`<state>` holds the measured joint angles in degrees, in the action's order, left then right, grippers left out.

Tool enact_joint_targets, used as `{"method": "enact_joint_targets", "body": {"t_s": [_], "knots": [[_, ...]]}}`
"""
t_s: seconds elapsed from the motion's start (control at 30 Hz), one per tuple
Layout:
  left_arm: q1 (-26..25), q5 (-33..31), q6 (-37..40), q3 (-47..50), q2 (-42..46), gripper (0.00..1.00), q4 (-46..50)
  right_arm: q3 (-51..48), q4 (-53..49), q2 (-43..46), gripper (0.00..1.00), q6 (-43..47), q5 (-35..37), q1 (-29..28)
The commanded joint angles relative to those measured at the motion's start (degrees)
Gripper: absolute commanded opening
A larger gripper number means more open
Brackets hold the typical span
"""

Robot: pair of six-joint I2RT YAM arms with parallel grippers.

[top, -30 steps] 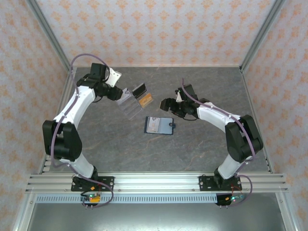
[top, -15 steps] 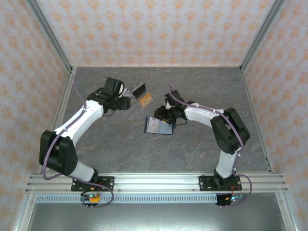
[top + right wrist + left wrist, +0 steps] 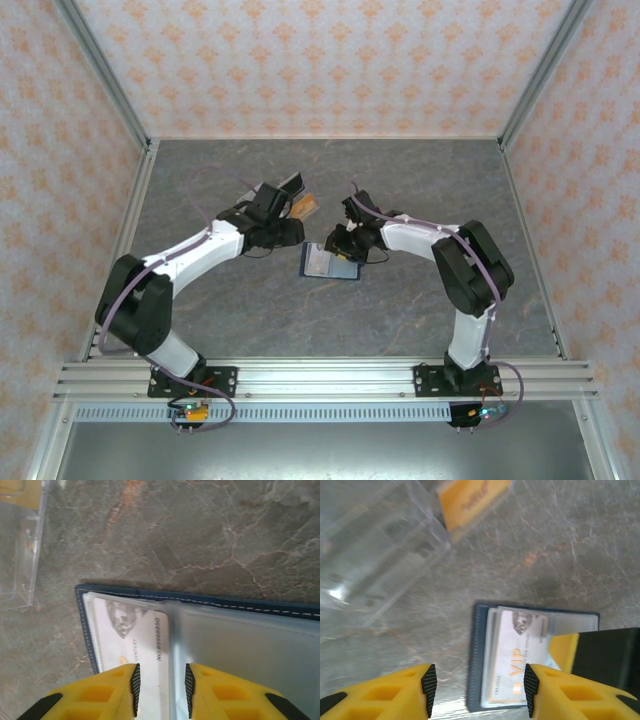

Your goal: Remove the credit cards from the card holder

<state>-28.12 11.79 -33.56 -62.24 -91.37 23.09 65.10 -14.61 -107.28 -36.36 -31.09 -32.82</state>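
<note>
Hovering left hand (image 3: 480, 690) spread near card holder (image 3: 478, 650) | right hand (image 3: 161, 687) narrow over VIP card (image 3: 517, 645), grip unclear

**Enclosure, interior fittings**

- Back wall (image 3: 320, 60): pale peach paper with a repeating orange floral motif.
- Left wall (image 3: 50, 200) and right wall (image 3: 600, 200): same paper, same pattern.
- Corner posts: two silver aluminium profiles, one at the rear left (image 3: 100, 70) and one at the rear right (image 3: 545, 70), both leaning outward toward the top of the overhead view.
- Table top (image 3: 400, 320): dark grey, stone-look surface with lighter veins (rust-tinted streaks show close up).
- Near edge: grooved aluminium rails (image 3: 320, 378) running the full width, with a slotted white strip (image 3: 320, 411) just below them.
- Below the rails: plain grey panel (image 3: 320, 455).
- Light: even and soft, with faint shadows and a dull sheen on the table top.
</note>
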Motion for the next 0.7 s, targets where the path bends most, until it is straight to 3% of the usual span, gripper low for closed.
{"method": "enact_joint_targets", "body": {"t_s": [0.0,0.43,0.67], "knots": [[-2.05,1.7,-4.28,-0.44,-3.61,0.5,-3.68,1.1,-1.24,-1.43,0.28,-0.13,-0.19,-0.06],[-3.95,-2.94,-2.83,-4.89,-12.47,0.27,-1.18,1.19,-0.16,-1.76,0.19,1.14,-1.52,-0.05],[-3.93,-1.85,-3.7,-5.01,-15.18,0.19,-1.58,-0.15,2.48,0.38,0.19,1.44,-1.88,-0.05]]}}
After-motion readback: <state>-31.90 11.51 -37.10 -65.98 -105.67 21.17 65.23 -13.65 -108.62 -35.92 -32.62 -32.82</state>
